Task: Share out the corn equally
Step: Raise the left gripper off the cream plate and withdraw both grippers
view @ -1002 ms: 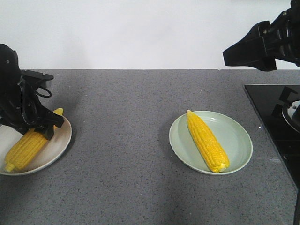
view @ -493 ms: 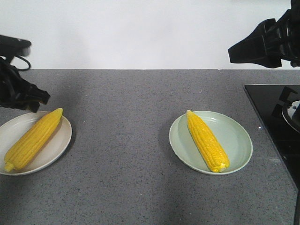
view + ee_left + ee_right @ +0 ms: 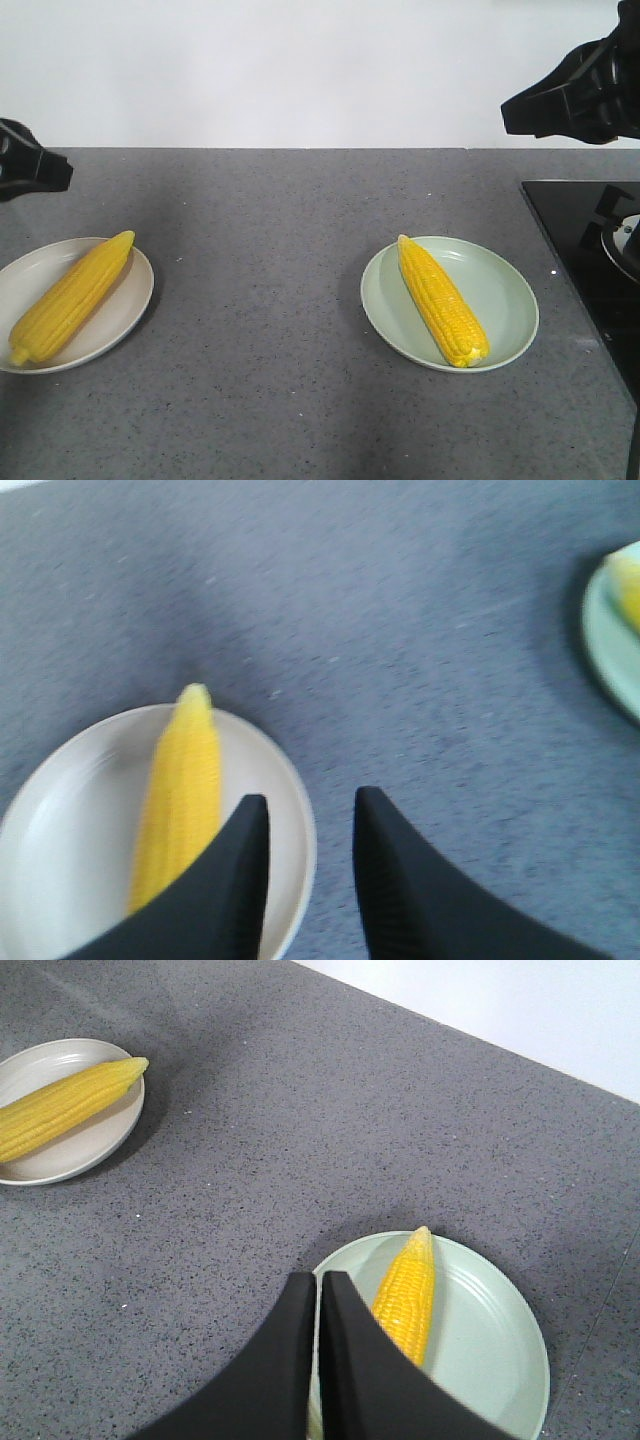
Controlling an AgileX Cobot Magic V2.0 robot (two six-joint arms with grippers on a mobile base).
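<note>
One corn per plate, sharing looks complete; left jaws apart, right jaws closed, both empty; next, retreat.

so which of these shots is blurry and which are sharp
Left wrist view: soft and smeared, the corn and white plate lack detail. Right wrist view: crisp, kernels on the corn are clear. Front view: sharp, evenly lit, soft shadows beside the plates.

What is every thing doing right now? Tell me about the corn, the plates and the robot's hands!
Left corn: lying on the white plate, free.
Right corn: lying on the green plate, free.
White plate: holds one cob.
Green plate: holds one cob.
Left end effector: open, empty, raised above the white plate's edge.
Right end effector: shut, empty, raised above the green plate.
</note>
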